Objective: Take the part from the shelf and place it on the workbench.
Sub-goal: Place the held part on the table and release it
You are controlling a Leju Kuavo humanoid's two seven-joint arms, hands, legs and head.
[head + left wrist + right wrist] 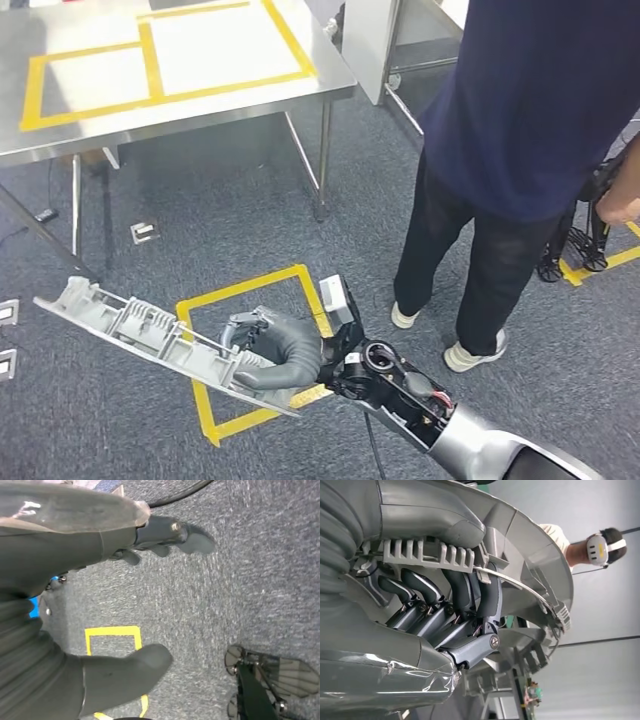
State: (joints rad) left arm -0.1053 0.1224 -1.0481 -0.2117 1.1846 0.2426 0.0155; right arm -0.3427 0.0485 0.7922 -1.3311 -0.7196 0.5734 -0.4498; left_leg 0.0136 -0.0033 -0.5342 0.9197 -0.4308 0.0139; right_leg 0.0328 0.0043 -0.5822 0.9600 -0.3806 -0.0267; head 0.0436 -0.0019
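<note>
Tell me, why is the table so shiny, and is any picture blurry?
Head view: ceiling light glares off the steel table, whitening its top; the part in the right hand looks sharp. Left wrist view: the left hand is close and soft, and the carpet smears a little. Right wrist view: the fingers are crisp; the person behind is hazy.

Pretty even indoor light from overhead, nothing dim. The steel workbench (189, 105) picks up a washed-out glare across its top and drops a soft shadow on the carpet (226, 210) underneath. Head view is sharp. The left wrist view looks soft and smeared, and the right wrist view's background goes hazy and out of focus.
</note>
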